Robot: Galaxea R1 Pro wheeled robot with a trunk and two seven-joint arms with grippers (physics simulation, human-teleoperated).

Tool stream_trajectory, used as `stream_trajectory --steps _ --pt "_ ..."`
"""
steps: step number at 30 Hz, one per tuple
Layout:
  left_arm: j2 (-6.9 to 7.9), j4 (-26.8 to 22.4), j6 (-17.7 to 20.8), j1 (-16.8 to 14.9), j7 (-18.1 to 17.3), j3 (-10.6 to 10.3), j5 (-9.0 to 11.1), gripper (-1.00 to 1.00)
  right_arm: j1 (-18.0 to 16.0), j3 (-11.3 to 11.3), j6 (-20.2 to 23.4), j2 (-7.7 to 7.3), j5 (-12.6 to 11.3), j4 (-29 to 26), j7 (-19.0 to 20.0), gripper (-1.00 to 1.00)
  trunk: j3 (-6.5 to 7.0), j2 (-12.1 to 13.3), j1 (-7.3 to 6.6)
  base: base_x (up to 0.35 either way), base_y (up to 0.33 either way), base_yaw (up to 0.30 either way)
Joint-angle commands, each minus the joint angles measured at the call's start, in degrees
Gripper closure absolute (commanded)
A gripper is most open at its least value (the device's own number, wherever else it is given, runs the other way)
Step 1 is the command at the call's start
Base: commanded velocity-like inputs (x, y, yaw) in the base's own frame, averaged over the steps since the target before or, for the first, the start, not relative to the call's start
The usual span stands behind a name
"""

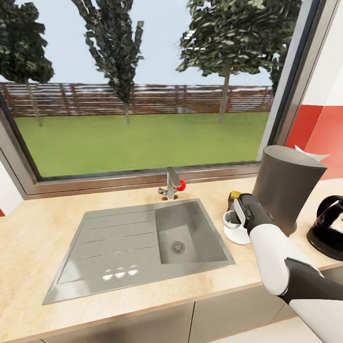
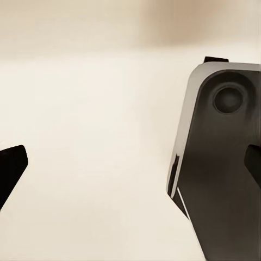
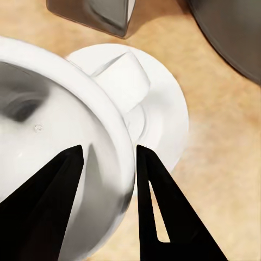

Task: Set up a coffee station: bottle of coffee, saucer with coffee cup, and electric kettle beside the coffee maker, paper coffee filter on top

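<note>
Black fingers point(image 3: 149, 206) of the right gripper point(image 3: 109, 157) pinch the rim of the tiny white coffee cup point(image 3: 60, 147), which sits over the small round white saucer point(image 3: 166, 109) on the light-wood worktop point(image 1: 47, 228). Just beside it stands the tall dark grey coffee maker point(image 1: 286, 186). The left gripper point(image 2: 130, 163) is open.

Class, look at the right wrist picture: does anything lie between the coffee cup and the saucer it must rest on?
Nothing visible does. The right gripper has one finger inside the coffee cup and one outside its wall, and the saucer lies directly beneath, by the coffee maker. Whether the cup already touches it cannot be told.
</note>
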Motion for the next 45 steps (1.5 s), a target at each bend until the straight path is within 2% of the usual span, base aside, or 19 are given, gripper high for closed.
stream_trajectory --steps 1,8,15,30,38,45 --pt "0.01 -0.08 -0.06 -0.01 0.25 -0.49 0.35 -1.00 -0.07 -0.45 0.16 0.09 0.47 -0.01 0.17 1.00 -0.11 -0.11 0.03 0.000 0.000 0.000" --pt "0.04 -0.08 -0.09 -0.01 0.24 -0.49 0.35 -1.00 -0.01 -0.45 0.22 0.02 0.54 0.27 -0.04 1.00 -0.11 -0.11 0.03 0.000 0.000 0.000" --pt "0.07 -0.08 -0.10 -0.01 0.24 -0.49 0.35 -1.00 0.70 -0.45 0.23 -1.29 0.48 0.28 -1.16 1.00 -0.11 -0.11 0.03 0.000 0.000 0.000" --pt "0.05 -0.08 -0.15 -0.01 0.18 -0.49 0.35 -1.00 0.90 -0.45 0.25 -1.53 0.47 0.28 -1.24 1.00 -0.11 -0.11 0.03 0.000 0.000 0.000" --pt "0.04 -0.08 -0.16 -0.01 0.15 -0.56 0.35 -1.00 0.93 -0.45 0.25 -2.35 0.47 0.28 -1.24 1.00 -0.11 -0.11 0.03 0.000 0.000 0.000" --pt "0.06 -0.08 -0.17 -0.01 0.21 -0.57 0.35 -1.00 0.98 -0.45 0.25 -2.47 0.52 0.30 -1.21 1.00 -0.11 -0.11 0.03 0.000 0.000 0.000"
